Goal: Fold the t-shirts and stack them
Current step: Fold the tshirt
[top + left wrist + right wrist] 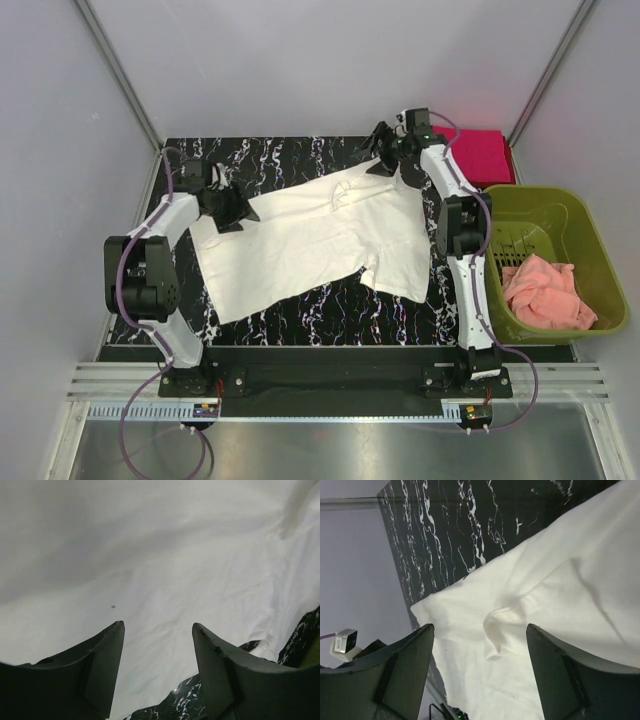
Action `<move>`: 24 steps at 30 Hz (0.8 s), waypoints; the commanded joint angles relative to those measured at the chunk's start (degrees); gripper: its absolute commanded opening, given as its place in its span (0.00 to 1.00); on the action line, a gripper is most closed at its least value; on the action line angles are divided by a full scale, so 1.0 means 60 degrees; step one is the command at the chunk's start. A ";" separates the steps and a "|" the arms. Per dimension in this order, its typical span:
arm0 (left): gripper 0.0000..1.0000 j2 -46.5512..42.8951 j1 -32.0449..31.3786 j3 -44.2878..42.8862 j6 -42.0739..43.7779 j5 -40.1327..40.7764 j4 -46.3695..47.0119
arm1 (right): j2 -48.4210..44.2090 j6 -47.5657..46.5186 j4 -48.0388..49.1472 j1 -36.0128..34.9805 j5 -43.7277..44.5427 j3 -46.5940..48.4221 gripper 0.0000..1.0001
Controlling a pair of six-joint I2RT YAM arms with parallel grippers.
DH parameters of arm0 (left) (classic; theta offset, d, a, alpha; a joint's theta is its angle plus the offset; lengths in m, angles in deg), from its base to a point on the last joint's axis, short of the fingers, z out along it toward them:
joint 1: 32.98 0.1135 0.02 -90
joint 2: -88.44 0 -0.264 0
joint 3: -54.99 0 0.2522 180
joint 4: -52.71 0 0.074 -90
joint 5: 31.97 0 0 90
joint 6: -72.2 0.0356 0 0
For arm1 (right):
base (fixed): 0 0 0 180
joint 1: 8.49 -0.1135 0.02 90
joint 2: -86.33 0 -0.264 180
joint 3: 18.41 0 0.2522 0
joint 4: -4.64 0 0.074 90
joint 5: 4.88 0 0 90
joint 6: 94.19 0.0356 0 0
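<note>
- The cream-white t-shirt (320, 240) lies spread flat on the tabletop (300, 160) and fills the middle of the top view. No print shows on its upturned face.
- Its long axis runs on a slant from the lower left of the frame to the upper right. A straight edge lies at the left end, and what looks like a sleeve juts out at the lower right.
- The left tool (158, 625) stands at the shirt's upper-left corner in the top view. In its wrist view the fingers are apart with cloth below them and nothing between them.
- The right tool (480, 626) stands at the shirt's upper-right end. Its fingers are wide apart over a small puckered ridge of cloth just inside the far edge, and they grip nothing.
- So both tools sit on the same far long edge, one at each end, each arm nearest its own end. The cloth stretches away from them toward the bottom of the frame.
- I judge that a lengthwise fold would need both ends pinched and drawn together toward the near edge. The slant puts the right end farther up the frame than the left.
- The magenta-red t-shirt (482, 155) lies as a flat block at the upper right, beyond the right arm and apart from the white one.
- A green basket (590, 235) at the right edge holds a pink cloth (545, 292).
</note>
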 commanded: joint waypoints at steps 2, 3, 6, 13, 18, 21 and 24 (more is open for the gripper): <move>0.63 0.0296 -0.1141 -0.0630 -0.0493 -0.1126 0.1782 | -0.1120 -0.1903 -0.1207 0.0300 0.1475 0.0547 0.79; 0.65 0.0573 -0.1376 -0.0907 -0.0522 -0.1126 0.2018 | -0.1368 -0.2080 -0.1326 0.0344 0.1651 0.0386 0.78; 0.70 0.1217 -0.2604 -0.1509 -0.0290 -0.0543 0.2956 | -0.2099 -0.3104 -0.1444 0.0535 0.2310 -0.0697 0.67; 0.51 0.3723 -0.3999 -0.4743 0.0384 0.1987 0.2099 | -0.2602 -0.4352 -0.0860 0.1062 0.1979 -0.2251 0.32; 0.54 0.4924 -0.4395 -0.6417 0.0649 0.3297 0.1595 | -0.2176 -0.4498 -0.0697 0.1063 0.1345 -0.2135 0.54; 0.54 0.5379 -0.4556 -0.6900 0.0853 0.3459 0.1553 | -0.2103 -0.4396 -0.0551 0.1106 0.0923 -0.2179 0.58; 0.54 0.5688 -0.4848 -0.7267 0.1320 0.3897 0.1347 | -0.2044 -0.4294 -0.0449 0.1092 0.0789 -0.2208 0.59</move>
